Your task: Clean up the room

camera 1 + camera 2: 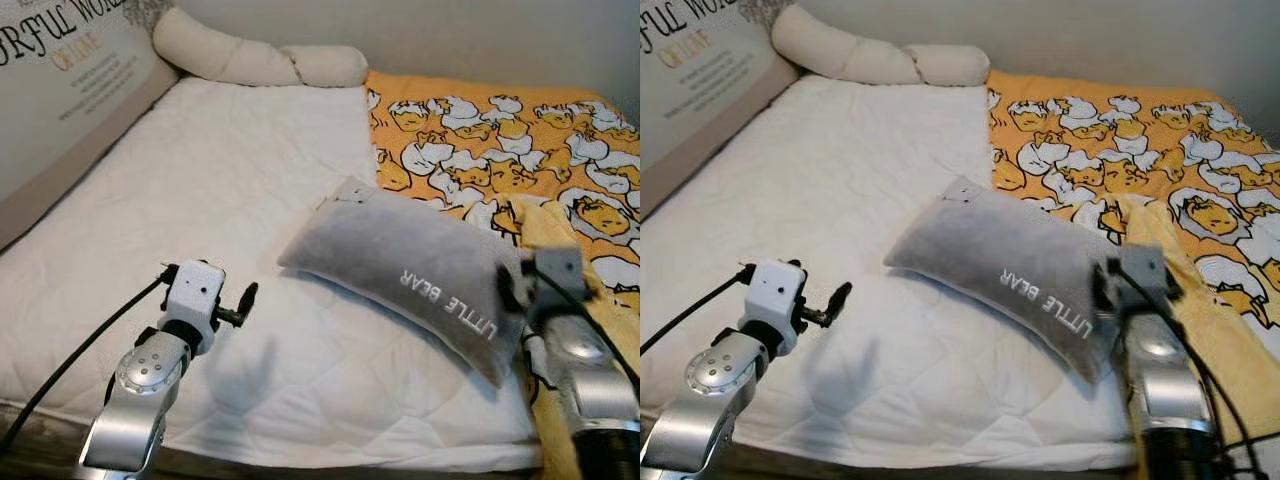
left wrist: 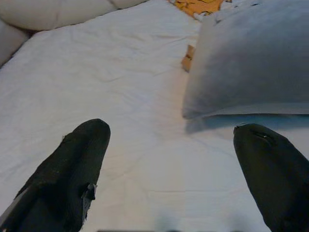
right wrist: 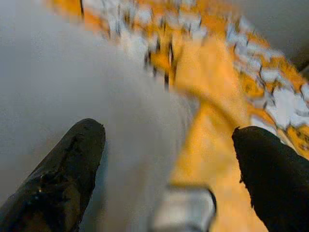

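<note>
- My left gripper [image 1: 243, 300] hovers over the white mattress pad [image 1: 210, 200], fingers spread wide, holding nothing. The pillow's near corner lies at its 2 o'clock, apart from it.
- The grey pillow [image 1: 420, 265], lettered "LITTLE BEAR", lies askew across the seam where the white mattress pad meets the orange duck blanket [image 1: 520, 150]. It is well short of the cream bolster [image 1: 250, 58] at 12 o'clock.
- My right gripper [image 3: 169, 159] sits at the pillow's right end, fingers apart, straddling the pillow's edge and the yellow fabric [image 3: 212, 121] beside it; nothing is clamped.
- Risk, in my judgement: closing here could pinch the yellow fabric together with the pillow and drag the blanket when lifting.
- Risk: a one-ended grip would let the soft pillow sag and slip.
</note>
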Tool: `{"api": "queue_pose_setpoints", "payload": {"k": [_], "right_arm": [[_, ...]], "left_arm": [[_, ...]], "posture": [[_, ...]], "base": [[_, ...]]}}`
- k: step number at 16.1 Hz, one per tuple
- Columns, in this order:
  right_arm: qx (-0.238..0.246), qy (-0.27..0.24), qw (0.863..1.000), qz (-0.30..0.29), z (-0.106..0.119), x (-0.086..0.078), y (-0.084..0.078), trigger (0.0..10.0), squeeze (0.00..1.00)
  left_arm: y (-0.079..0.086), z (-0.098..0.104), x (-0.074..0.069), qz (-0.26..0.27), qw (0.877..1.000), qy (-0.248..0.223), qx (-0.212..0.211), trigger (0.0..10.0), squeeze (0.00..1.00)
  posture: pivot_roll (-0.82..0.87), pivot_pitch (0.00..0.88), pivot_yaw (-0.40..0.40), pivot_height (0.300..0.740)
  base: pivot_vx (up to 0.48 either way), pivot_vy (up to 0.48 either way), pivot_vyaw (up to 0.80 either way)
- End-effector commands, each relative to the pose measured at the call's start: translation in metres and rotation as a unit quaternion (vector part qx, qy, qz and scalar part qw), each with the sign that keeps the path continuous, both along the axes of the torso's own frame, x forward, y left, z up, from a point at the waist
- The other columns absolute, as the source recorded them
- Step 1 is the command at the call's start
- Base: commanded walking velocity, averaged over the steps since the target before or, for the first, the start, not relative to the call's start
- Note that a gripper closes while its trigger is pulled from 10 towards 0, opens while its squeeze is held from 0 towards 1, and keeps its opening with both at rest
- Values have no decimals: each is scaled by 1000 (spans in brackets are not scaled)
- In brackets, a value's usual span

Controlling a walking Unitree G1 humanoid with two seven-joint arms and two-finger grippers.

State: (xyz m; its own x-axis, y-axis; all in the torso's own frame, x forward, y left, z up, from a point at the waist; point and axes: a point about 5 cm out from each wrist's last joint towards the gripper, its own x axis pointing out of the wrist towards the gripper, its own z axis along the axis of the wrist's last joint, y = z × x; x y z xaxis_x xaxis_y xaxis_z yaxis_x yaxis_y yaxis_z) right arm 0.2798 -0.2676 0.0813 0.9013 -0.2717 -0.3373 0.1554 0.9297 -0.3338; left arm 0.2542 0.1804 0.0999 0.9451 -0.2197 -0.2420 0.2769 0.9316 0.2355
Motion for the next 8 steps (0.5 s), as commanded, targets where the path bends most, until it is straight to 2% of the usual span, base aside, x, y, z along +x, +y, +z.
{"api": "queue_pose_setpoints", "payload": {"k": [1,2,3,4,5,6,7,8], "right_arm": [[0,37,999,25,-10,-1,6,10000,0],[7,52,998,40,-14,-2,11,10000,0],[40,78,993,82,-20,-3,26,10000,0],[137,98,965,202,-18,-7,68,10000,0],[188,98,942,262,-11,-11,89,10000,0],[223,95,917,318,0,-16,104,10000,0],[260,84,878,392,19,-24,121,10000,0],[273,63,856,433,34,-28,127,10000,0]], "left_arm": [[-1,2,0,-9,1000,-2,4,10000,0],[-1,2,0,-10,1000,-1,4,10000,0],[-1,2,0,-12,1000,0,6,10000,0],[-1,2,-1,-14,1000,1,7,10000,0],[0,2,-2,-15,1000,2,8,10000,0],[0,2,-2,-15,1000,2,9,10000,0],[1,3,-2,-15,1000,2,9,10000,0],[2,4,-1,-14,1000,1,10,10000,0]], "posture": [[46,0,-14,740],[48,0,-16,740],[49,0,-17,740],[52,0,-19,740],[57,0,-22,740],[60,0,-23,740],[63,0,-25,740],[64,0,-25,740]], "base": [[0,0,0],[0,0,0],[0,0,0],[0,0,0],[0,0,0],[0,0,0],[0,0,0],[0,0,0]]}}
